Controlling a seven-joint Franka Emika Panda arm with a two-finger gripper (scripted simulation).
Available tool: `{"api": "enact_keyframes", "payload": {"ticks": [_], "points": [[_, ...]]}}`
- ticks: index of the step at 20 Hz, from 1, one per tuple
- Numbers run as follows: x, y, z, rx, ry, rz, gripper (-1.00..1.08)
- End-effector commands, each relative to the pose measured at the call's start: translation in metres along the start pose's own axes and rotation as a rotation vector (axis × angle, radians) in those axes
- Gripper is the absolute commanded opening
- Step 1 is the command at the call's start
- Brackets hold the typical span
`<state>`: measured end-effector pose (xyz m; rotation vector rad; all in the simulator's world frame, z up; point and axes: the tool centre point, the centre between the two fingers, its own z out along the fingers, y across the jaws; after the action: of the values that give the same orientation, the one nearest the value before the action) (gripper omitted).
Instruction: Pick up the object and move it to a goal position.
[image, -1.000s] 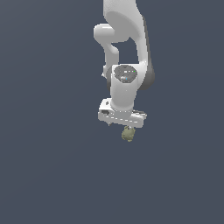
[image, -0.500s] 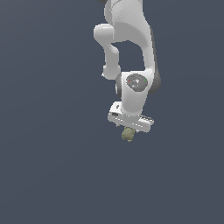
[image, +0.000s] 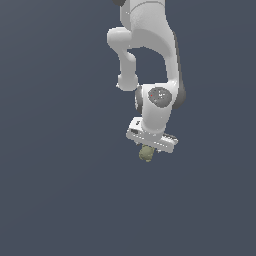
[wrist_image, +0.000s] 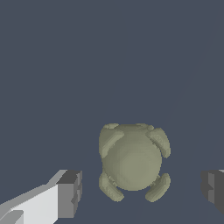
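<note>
The object (image: 146, 153) is a small lumpy olive-green blob with little knobs, resting on the dark grey floor just under the white hand. My gripper (image: 149, 147) hangs right above it, pointing down. The wrist view looks straight down on the object (wrist_image: 131, 161), which lies between my two dark-padded fingers (wrist_image: 69, 194). My gripper (wrist_image: 141, 193) is open. A clear gap shows between each pad and the object, so neither pad touches it.
A plain dark grey floor (image: 60, 200) spreads all around. The white arm (image: 150, 45) rises from the hand out of the exterior view's upper edge. No other thing shows.
The hand has shifted toward the exterior view's right and sunk a little, settling over the object. The object has stayed where it was.
</note>
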<state>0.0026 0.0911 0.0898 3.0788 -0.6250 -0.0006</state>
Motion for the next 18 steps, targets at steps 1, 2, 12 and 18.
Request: {"api": "enact_keyframes", "payload": {"ticks": [1, 2, 12, 18], "points": [[0.0, 0.0, 0.001, 0.0, 0.0, 0.0, 1.0], [0.0, 0.0, 0.003, 0.0, 0.0, 0.0, 1.0], [-0.001, 0.0, 0.046, 0.0, 0.0, 0.004, 1.0], [0.0, 0.0, 0.05, 0.0, 0.0, 0.004, -1.0]]}}
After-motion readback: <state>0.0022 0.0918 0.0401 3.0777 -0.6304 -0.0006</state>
